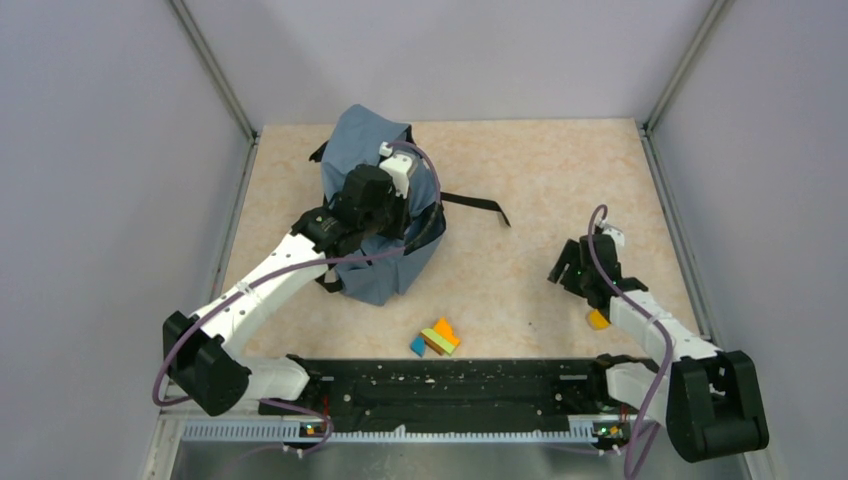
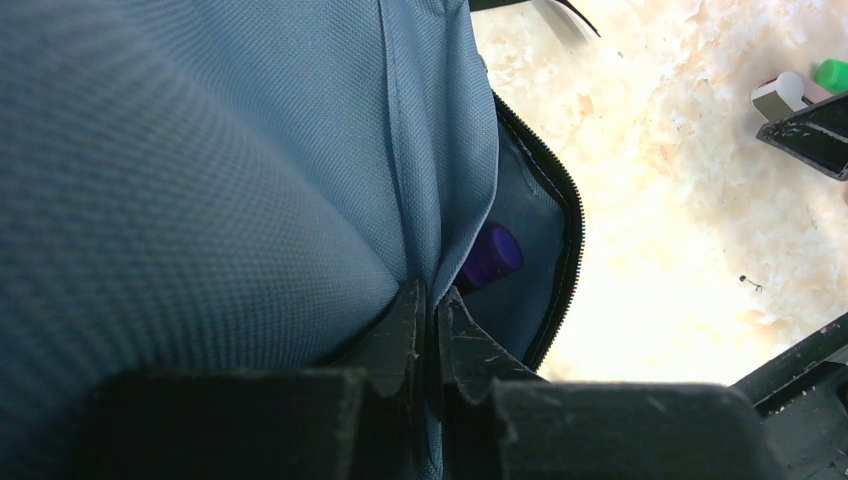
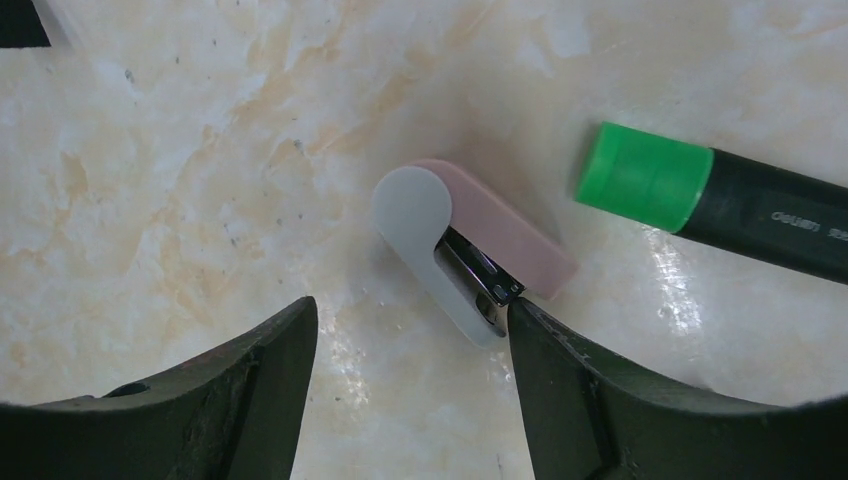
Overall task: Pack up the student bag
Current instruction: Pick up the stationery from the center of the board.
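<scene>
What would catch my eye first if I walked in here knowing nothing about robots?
Probably the big slate-blue student bag standing left of centre on the table. The left fingers pinch its fabric, so the zipper mouth gapes and a purple object shows inside. On the right, the right fingers are open at a small pink stapler beside a green-capped marker, and bright coloured blocks lie near the front edge.
</scene>
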Tool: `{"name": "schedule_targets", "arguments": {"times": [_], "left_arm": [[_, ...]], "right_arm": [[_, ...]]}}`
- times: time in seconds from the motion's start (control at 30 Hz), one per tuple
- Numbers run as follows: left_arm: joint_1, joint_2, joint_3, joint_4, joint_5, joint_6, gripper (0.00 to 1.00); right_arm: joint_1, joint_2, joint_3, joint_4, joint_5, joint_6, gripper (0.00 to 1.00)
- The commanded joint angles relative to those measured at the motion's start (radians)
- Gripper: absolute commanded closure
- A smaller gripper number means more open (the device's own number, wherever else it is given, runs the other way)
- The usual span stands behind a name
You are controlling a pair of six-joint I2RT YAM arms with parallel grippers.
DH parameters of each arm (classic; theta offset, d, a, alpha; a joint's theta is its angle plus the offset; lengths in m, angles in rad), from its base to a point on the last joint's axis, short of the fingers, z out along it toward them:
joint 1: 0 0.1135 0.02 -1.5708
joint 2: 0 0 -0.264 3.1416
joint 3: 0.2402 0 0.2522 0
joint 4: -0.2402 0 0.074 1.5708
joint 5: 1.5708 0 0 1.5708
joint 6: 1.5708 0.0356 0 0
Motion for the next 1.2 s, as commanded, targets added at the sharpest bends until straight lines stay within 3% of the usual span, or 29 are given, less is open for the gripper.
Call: {"name": "schedule_targets", "arguments": {"times": [0.0,0.1,0.2,0.47,0.73,0.93,1.17], "left_arm": [[0.009,-0.040,0.000,0.001,0.012,-0.029,0.94],[0.010,-0.040,0.001,0.000,0.010,-0.029,0.94],[0.009,-0.041,0.000,0.000,0.013,-0.029,0.94],[0.009,-0.044,0.002,0.000,0.013,-0.029,0.94],[0.009,-0.044,0.001,0.000,0.015,-0.029,0.94],[0.010,-0.046,0.002,0.001,0.015,-0.029,0.94],[0.009,-0.048,0.001,0.001,0.012,-0.027,0.94]], "right_arm": [[-0.007,0.026,0.059,-0.010,-0.122,-0.035,0.34],[0.015,0.026,0.058,-0.001,-0.130,-0.015,0.37],[0.054,0.037,0.065,-0.003,-0.038,-0.011,0.39],[0.101,0.103,0.084,0.021,0.094,-0.008,0.60],[0.140,0.170,0.105,0.029,0.212,0.004,0.73],[0.145,0.179,0.102,0.054,0.226,-0.002,0.81],[0.147,0.165,0.103,0.061,0.198,-0.032,1.00]]}}
